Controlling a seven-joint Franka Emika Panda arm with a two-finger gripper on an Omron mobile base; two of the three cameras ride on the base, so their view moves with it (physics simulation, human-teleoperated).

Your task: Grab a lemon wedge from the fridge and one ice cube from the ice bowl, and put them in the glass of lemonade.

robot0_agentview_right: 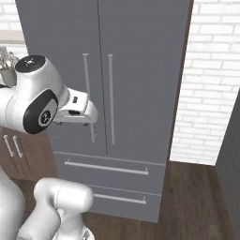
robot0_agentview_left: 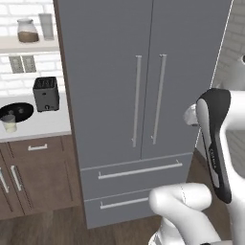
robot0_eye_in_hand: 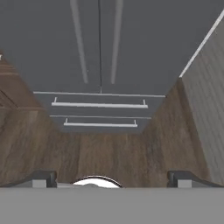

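Hanging spread wide and empty, the claw [robot0_eye_in_hand: 112, 178] shows its two dark fingertips [robot0_eye_in_hand: 43, 178] far apart at the bottom of the hand view, well short of the fridge [robot0_agentview_left: 143, 95] and pointed down at the wooden floor [robot0_eye_in_hand: 109, 153] before it; in the right base view the hand [robot0_agentview_right: 77, 110] reaches out in front of the fridge's left door, level with the lower part of the left bar handle [robot0_agentview_right: 88, 96]; both doors are shut, the two pale handles standing side by side at the centre seam, and the two drawers [robot0_agentview_left: 136, 170] below them are shut as well; the lemon wedge cannot be seen, since the fridge is closed; to the left of the fridge a pale counter [robot0_agentview_left: 40, 125] runs over brown cupboards [robot0_agentview_left: 38, 172]; the toaster [robot0_agentview_left: 46, 94] stands on it nearest the fridge; further left of the fridge lies the ice bowl [robot0_agentview_left: 16, 112], glossy black and shallow, its contents too small to tell; the glass of lemonade [robot0_agentview_left: 9, 123] stands just in front of the bowl, touching or nearly touching its rim; above the counter, left of the fridge's top, a shelf [robot0_agentview_left: 24, 44] carries a brown-filled jar [robot0_agentview_left: 27, 30] and a grey glass [robot0_agentview_left: 46, 26]; to the right of the fridge rises a white brick wall [robot0_agentview_right: 211, 93].
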